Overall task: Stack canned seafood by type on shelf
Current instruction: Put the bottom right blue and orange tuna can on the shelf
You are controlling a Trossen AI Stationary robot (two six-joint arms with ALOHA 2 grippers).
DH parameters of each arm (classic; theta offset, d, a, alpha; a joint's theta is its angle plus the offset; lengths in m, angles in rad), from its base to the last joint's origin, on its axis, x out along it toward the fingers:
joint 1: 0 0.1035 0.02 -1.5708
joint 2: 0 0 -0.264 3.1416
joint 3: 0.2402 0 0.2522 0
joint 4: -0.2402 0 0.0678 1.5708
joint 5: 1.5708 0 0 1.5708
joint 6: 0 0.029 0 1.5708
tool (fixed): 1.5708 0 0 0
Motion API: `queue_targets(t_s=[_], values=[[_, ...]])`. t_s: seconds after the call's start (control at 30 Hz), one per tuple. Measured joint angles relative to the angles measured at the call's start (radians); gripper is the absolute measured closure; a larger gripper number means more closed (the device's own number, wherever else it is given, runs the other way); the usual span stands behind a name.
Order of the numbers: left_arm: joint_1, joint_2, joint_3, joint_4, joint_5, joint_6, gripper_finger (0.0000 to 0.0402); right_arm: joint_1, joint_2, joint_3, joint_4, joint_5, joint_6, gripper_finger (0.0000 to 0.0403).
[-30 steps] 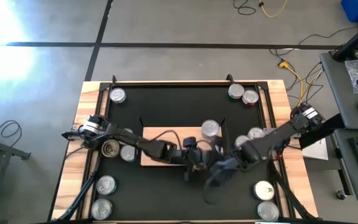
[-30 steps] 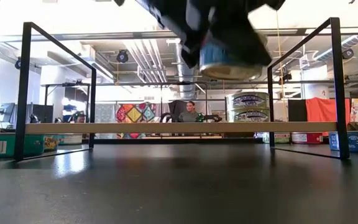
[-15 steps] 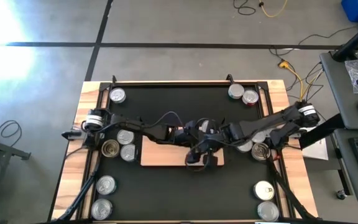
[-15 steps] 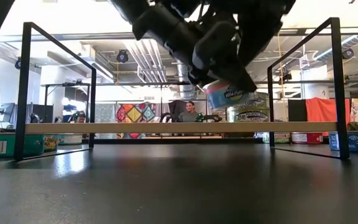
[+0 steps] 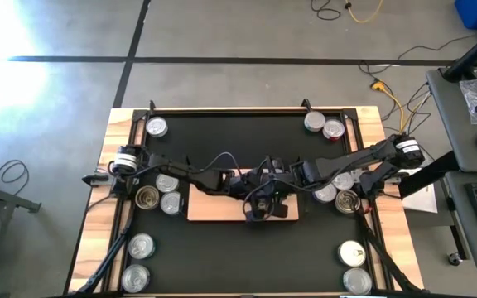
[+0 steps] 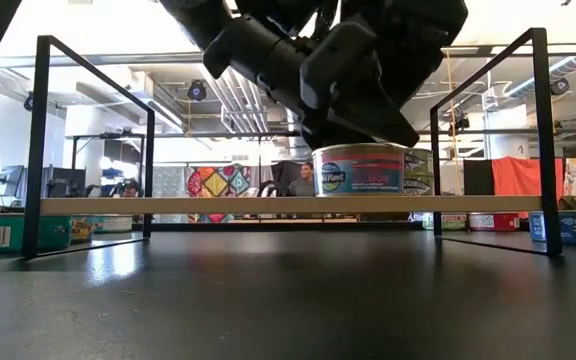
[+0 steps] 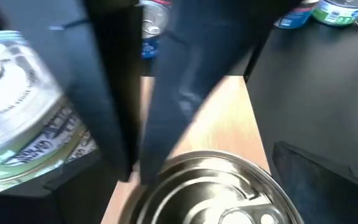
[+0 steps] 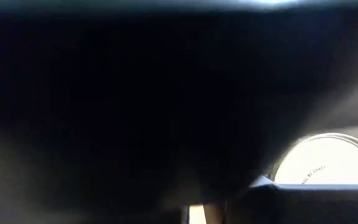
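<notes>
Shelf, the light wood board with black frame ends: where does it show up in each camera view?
High view: shelf at table centre, partly under both arms.
Low view: shelf runs level across mid-picture.
Left wrist view: shelf shows as bare wood behind a silver-topped can.
Right wrist view: cannot tell; mostly dark.
Shared landmark: the black mat beneath it.

Blue-labelled can (image 6: pixel 359 169), light-wood shelf (image 6: pixel 218 205)
</notes>
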Motion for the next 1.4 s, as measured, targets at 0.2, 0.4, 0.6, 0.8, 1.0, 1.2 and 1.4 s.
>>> queue_targets(t_s=[0.2,0.4,0.6,0.8,1.0,1.2,1.4], values=[[0.002,-0.01,0.0,-0.01,-0.035,0.0,0.0004,0.0,-0.001,0.006,-0.001,-0.024,0.0,0.039],[0.002,-0.023,0.0,-0.007,-0.041,0.0,0.0003,-0.001,-0.014,0.008,0.0,-0.051,0.008,0.039],[0.002,-0.023,0.0,-0.007,-0.046,0.01,0.0003,-0.002,-0.007,-0.005,0.059,-0.05,0.0,0.039],[0.0,-0.051,-0.003,-0.076,-0.076,0.025,0.0003,-0.003,0.01,-0.016,0.096,-0.05,-0.005,0.039],[0.0,-0.111,-0.003,-0.176,-0.079,0.028,0.0003,-0.003,-0.005,-0.001,0.106,-0.041,-0.026,0.039],[-0.009,-0.157,-0.003,-0.271,-0.078,0.005,0.0003,-0.003,-0.014,0.0,0.105,-0.042,-0.042,0.039],[-0.031,-0.292,-0.013,-0.384,-0.145,-0.008,0.0003,-0.003,-0.009,-0.007,0.118,-0.042,-0.034,0.039]])
